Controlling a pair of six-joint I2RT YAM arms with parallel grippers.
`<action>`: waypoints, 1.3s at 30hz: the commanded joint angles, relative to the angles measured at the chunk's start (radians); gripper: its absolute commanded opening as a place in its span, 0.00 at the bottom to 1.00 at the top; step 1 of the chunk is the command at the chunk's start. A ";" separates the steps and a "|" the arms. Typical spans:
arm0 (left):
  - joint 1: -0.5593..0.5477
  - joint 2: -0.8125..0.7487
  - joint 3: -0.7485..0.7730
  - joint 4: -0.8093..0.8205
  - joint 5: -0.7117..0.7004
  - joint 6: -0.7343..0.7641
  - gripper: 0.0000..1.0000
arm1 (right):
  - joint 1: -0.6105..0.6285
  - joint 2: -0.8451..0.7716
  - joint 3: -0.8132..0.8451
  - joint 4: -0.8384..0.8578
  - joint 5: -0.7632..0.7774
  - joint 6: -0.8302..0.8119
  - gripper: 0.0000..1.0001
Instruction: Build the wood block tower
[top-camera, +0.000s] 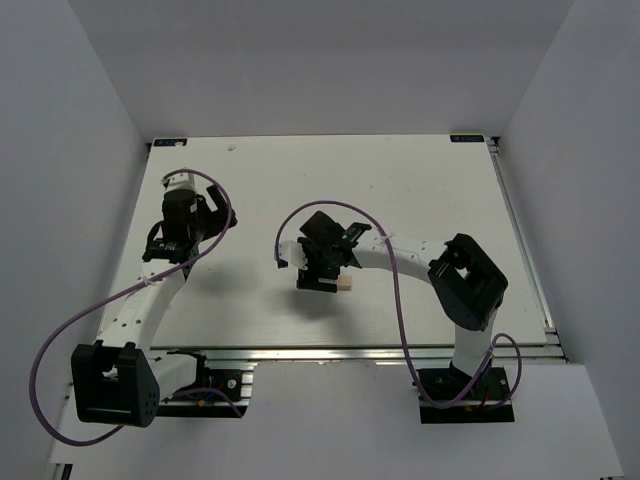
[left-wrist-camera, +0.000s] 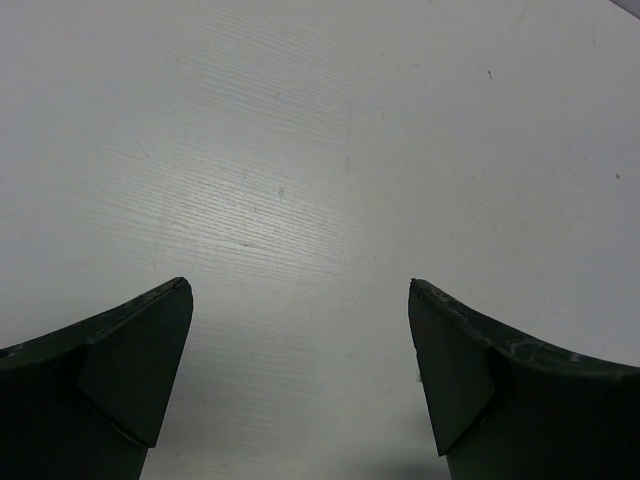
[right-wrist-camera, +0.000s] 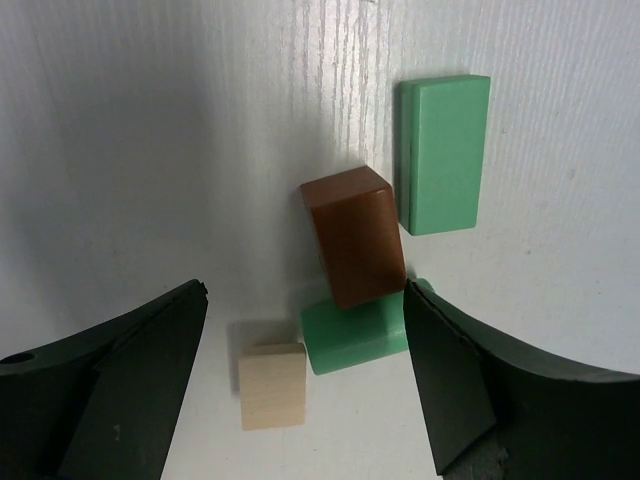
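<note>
In the right wrist view a dark brown block rests tilted on one green block. A second green block lies flat beyond them. A light tan block lies right beside the near green block, to its left. My right gripper is open above them, with the tan block and the near green block between its fingers. In the top view only the tan block shows beside the right gripper. My left gripper is open and empty over bare table, far left of the blocks.
The white table is walled by white panels on three sides. A metal rail runs along the near edge by the arm bases. Purple cables loop from both arms.
</note>
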 joint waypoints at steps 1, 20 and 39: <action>0.003 -0.005 0.010 -0.016 -0.014 0.004 0.98 | 0.006 -0.001 0.010 0.023 0.019 -0.024 0.84; 0.003 0.002 0.010 -0.012 -0.007 0.005 0.98 | 0.006 0.072 0.083 0.064 -0.008 -0.053 0.81; 0.001 0.015 0.013 -0.018 -0.007 0.008 0.98 | 0.007 0.081 0.106 0.029 -0.002 -0.067 0.35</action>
